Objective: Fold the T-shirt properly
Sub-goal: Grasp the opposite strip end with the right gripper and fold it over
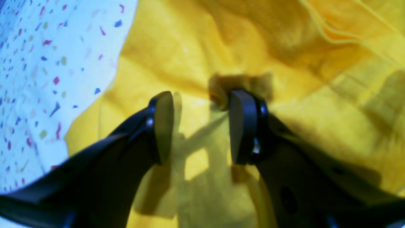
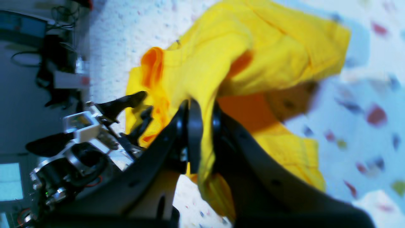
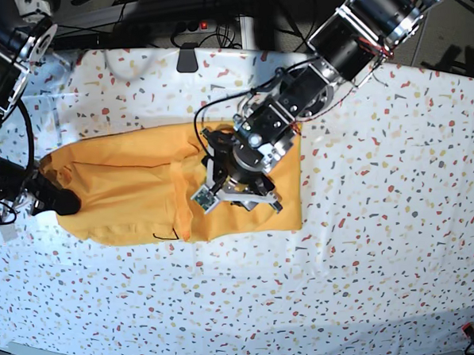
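Spread lengthwise across the speckled bench (image 3: 368, 242): the T-shirt (image 3: 134, 195), its long axis running from centre-left of the base view to just right of centre, roughly level with the frame's lower edge. Pinched at the far left end by the right pincer (image 2: 202, 136), jaws closed on a fold of yellow cloth, with the garment bunched and lifted beyond them toward the upper right of the right wrist view. Poised over the opposite, right-hand end: the left pincer (image 1: 201, 126), jaws parted, pads pointing down at rumpled fabric that fills the centre and right of the left wrist view, bench showing only at the left edge. Contact between those pads and the cloth hard to judge through the blur; nothing visibly held between them.

Key relation for the coming move, as a judgement: one end already gripped, the other directly beneath an unclosed pincer, so the shirt lying stretched between the two arms along its length. Left arm plainly the nearer to the free end; right arm well apart from it, at the frame's left margin in the base view. A dark thread-like line visible near the lower hem, centre-left in the base view, nature unclear. Fold far from finished, with the cloth wrinkled and only loosely doubled.
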